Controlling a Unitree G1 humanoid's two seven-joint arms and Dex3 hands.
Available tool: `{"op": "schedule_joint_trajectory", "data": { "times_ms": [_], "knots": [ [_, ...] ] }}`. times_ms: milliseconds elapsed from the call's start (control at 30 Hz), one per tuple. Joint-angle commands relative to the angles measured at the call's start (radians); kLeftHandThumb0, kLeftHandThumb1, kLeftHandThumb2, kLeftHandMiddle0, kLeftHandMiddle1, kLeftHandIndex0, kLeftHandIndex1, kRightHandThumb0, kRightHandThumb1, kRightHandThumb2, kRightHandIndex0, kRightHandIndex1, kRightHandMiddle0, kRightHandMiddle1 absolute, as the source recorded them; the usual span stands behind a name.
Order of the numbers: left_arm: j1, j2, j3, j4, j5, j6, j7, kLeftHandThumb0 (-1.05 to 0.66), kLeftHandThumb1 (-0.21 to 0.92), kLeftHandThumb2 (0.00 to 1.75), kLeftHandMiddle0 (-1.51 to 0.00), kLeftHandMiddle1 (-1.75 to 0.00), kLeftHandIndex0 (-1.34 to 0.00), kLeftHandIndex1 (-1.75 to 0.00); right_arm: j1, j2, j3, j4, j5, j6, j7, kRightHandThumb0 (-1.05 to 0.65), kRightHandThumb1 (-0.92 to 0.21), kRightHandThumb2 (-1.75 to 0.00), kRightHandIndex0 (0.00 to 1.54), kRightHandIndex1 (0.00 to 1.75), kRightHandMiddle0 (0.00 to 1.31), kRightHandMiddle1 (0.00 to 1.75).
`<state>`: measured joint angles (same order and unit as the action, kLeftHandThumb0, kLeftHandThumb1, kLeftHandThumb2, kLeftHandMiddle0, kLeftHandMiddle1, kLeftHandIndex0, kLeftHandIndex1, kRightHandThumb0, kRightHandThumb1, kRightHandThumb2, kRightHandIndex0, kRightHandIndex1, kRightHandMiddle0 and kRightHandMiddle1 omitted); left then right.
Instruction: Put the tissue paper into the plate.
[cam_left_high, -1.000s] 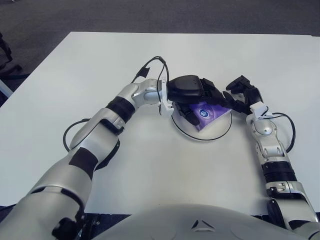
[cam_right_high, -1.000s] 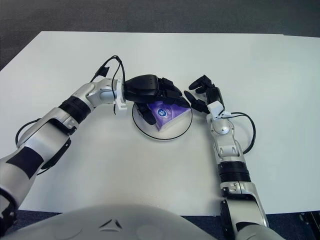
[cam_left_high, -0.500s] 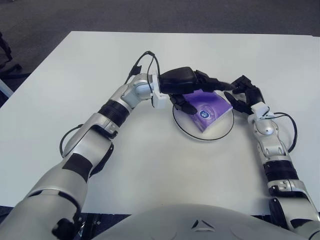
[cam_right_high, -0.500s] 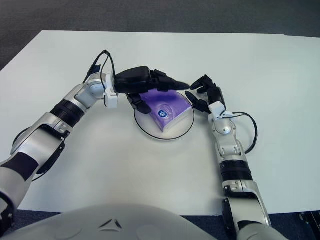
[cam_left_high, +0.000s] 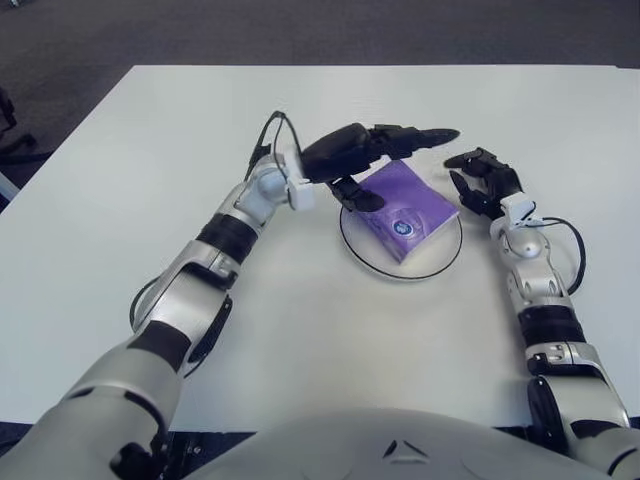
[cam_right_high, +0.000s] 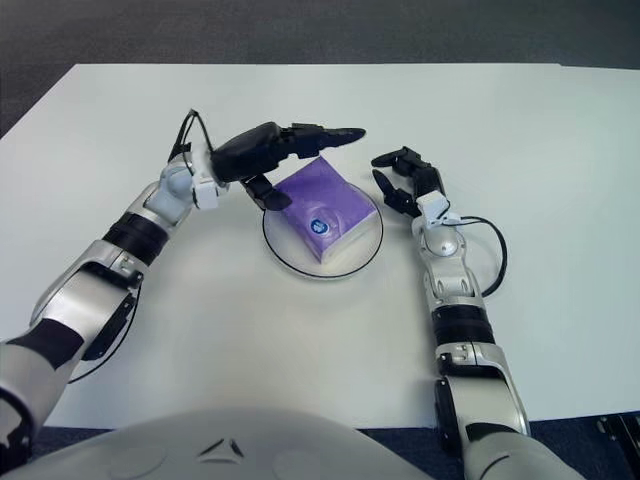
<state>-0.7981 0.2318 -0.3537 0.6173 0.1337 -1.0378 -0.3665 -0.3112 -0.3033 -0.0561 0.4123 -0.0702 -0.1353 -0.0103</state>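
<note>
A purple tissue pack (cam_left_high: 404, 208) with a round blue label lies in the clear round plate (cam_left_high: 402, 270) with a dark rim, at the table's middle. My left hand (cam_left_high: 385, 150) is raised above the plate's far left edge, fingers spread and empty, no longer touching the pack. My right hand (cam_left_high: 478, 180) hovers just right of the plate's rim, fingers loosely spread and holding nothing. The pack also shows in the right eye view (cam_right_high: 323, 211).
The white table (cam_left_high: 300, 330) spreads around the plate. Black cables loop off my left wrist (cam_left_high: 268, 140) and right forearm (cam_left_high: 570, 245). Dark floor lies beyond the table's far edge.
My left hand let go of the tissue pack, opened, and lifted up and back from the plate. The pack now lies uncovered in the plate. My right hand stayed beside the rim.
</note>
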Motion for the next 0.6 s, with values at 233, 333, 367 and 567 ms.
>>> {"op": "schedule_joint_trajectory", "data": {
  "times_ms": [233,333,367,567],
  "knots": [
    [0.060,0.010,0.172,0.068,0.019,-0.065,0.143,-1.03,0.92,0.87,-0.39,-0.01,-0.26,-0.05,0.079,0.021,0.017,0.151,-0.029,-0.008,-0.010,-0.42,-0.92,-0.42,0.71,1.51,0.56,1.51],
    [0.061,0.018,0.201,0.114,0.013,-0.071,0.161,-1.00,0.92,0.89,-0.41,-0.02,-0.28,-0.05,0.076,0.021,0.015,0.162,-0.028,-0.020,-0.013,-0.38,-0.92,-0.35,0.70,1.51,0.47,1.52],
    [0.068,0.017,0.214,0.126,0.018,-0.069,0.179,-0.99,0.92,0.90,-0.42,-0.02,-0.29,-0.05,0.075,0.022,0.014,0.166,-0.028,-0.026,-0.015,-0.37,-0.92,-0.34,0.70,1.51,0.45,1.53],
    [0.116,-0.015,0.279,0.159,0.016,-0.023,0.270,-0.95,0.92,0.92,-0.47,-0.03,-0.35,-0.08,0.072,0.022,0.008,0.183,-0.025,-0.052,-0.024,-0.36,-0.92,-0.32,0.70,1.51,0.42,1.53]
  ]
}}
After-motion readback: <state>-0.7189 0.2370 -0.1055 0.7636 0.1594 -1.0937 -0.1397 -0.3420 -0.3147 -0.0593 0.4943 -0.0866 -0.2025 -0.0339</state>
